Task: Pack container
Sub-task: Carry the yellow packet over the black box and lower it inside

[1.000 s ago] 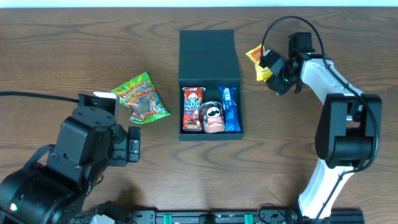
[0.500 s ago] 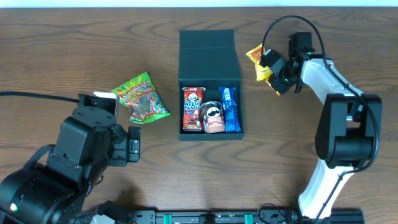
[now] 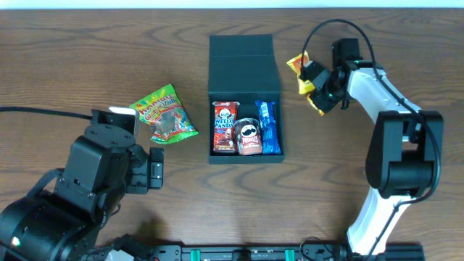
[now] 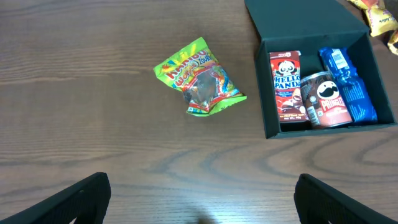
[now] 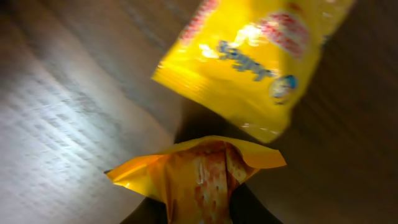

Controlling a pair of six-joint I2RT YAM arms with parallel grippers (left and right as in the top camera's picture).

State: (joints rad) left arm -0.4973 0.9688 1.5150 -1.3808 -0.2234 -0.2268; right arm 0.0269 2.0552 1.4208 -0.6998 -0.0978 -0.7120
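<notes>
Where your right gripper [image 3: 320,81] sits, just off the box's right side, its jaws are clenched on a yellow packet [image 3: 298,65]. The right wrist view shows the packet's bunched end pinched between the dark fingers, with the rest of the foil fanning away over the wood. From overhead, another yellow packet lies toward the box and a small corner of the held one shows at the gripper's near side.

Next inward you have the box [image 3: 245,158], near the middle of the table [image 3: 72,58], open, with its lid [image 3: 243,61] folded flat toward the far edge. Inside it, side by side, are three things: a red Hello Panda carton [image 3: 225,127] at the left, a Pringles can [image 3: 250,136] in the middle and a blue packet [image 3: 267,127] along the right wall. They fill the compartment's width.

Left of the box, apart from it, a green gummy bag [image 3: 164,114] lies flat on the wood. Your left gripper [image 4: 202,179] hangs near that bag, jaws spread wide, grasping nothing.
</notes>
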